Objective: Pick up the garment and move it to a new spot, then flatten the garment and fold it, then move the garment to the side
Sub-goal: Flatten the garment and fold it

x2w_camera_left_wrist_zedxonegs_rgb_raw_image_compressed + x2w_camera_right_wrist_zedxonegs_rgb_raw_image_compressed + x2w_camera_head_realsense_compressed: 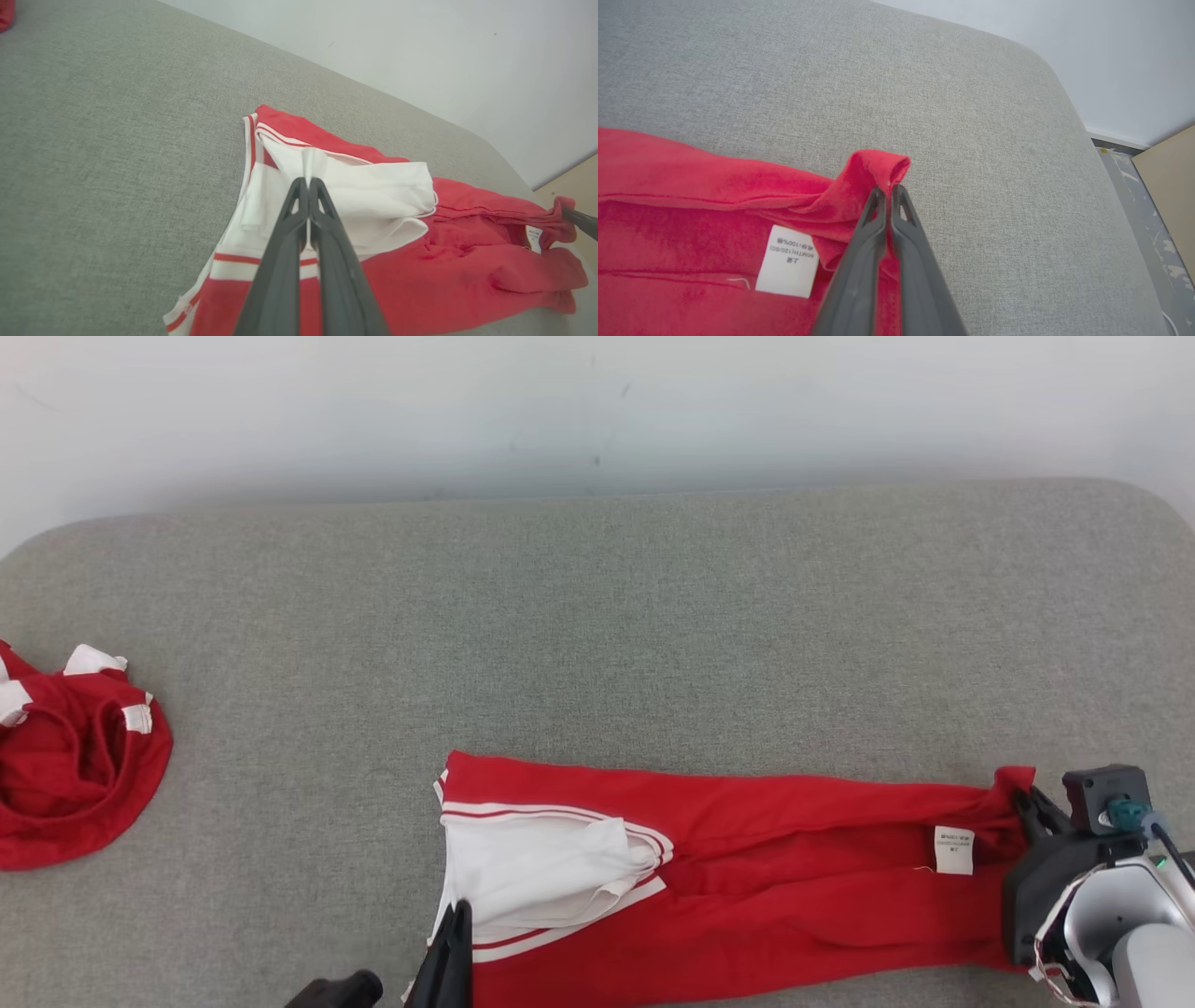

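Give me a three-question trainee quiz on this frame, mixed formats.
1. True or false: the left gripper is shut on white fabric of the red-and-white garment.
2. What does the right gripper pinch? A) a white stripe B) a red corner of that garment C) nothing
3. Fill in: a second, crumpled red garment lies at the head view's far ____.

Key: 1 true; 2 B; 3 left.
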Controlling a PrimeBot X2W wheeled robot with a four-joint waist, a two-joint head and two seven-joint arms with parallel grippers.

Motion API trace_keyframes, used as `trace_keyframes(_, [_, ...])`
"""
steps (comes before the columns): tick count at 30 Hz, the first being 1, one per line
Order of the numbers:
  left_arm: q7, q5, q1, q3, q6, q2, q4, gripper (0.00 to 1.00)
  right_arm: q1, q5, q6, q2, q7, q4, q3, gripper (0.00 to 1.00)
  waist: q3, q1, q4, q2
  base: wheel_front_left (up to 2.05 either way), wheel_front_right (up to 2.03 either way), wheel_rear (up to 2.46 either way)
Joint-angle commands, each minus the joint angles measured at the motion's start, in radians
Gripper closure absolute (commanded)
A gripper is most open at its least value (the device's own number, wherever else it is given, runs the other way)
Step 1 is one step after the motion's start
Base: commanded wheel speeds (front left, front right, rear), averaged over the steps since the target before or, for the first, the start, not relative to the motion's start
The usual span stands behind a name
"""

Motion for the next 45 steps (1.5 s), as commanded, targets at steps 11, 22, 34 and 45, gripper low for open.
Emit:
trace_keyframes(11, [0.009,-0.014,0.075,-0.011,0.018,0.016,0.021,1.0,0.116,0.013,-0.003,-0.048,0.018,-0.075,0.017,0.0,-0.026,0.0002,0.006,0.0001,0.0,0.0,0.0])
trace_keyframes(22, [-0.01,0.085,0.037,0.042,-0.016,0.051,0.046,0.0,0.204,0.047,-0.003,-0.006,0.03,-0.146,-0.068,0.0,-0.089,0.0002,-0.003,0.0001,0.0,0.0,0.0])
trace_keyframes(34, [-0.009,0.25,0.007,0.204,-0.104,0.031,0.006,0.0,0.243,0.091,-0.003,0.076,0.133,-0.226,-0.156,0.0,-0.134,0.0002,-0.013,0.0001,0.0,0.0,0.0])
trace_keyframes(45, [-0.009,0.343,-0.006,0.33,-0.183,-0.009,-0.002,0.0,0.191,0.083,-0.003,0.103,0.229,-0.227,-0.177,0.0,-0.139,0.0002,-0.029,0.0001,0.0,0.0,0.0])
